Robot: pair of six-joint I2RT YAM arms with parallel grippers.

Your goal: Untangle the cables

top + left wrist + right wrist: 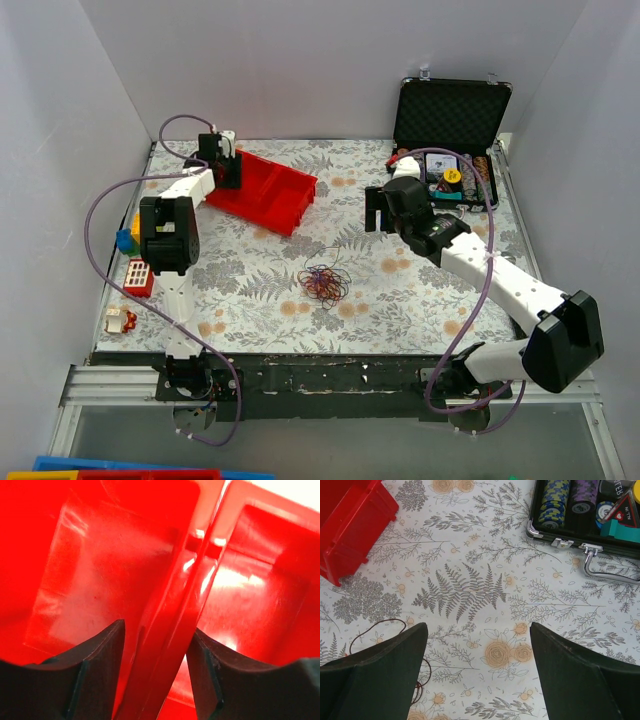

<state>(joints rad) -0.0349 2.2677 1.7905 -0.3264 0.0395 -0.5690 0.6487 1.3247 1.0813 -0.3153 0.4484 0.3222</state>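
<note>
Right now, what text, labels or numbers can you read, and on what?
"TERS", cut off by the frame edge and uncertain: on a round item in the open case.
Red triangular tag in the case: white letters, too blurred to read.
Poker chips: stripes only, no legible value.
Top and left wrist views: nothing legible.

Bright, even light and soft shadows from above. The left wrist view is blurred, its red bin oversaturated with white glare right of centre. The tablecloth looks sharp.
</note>
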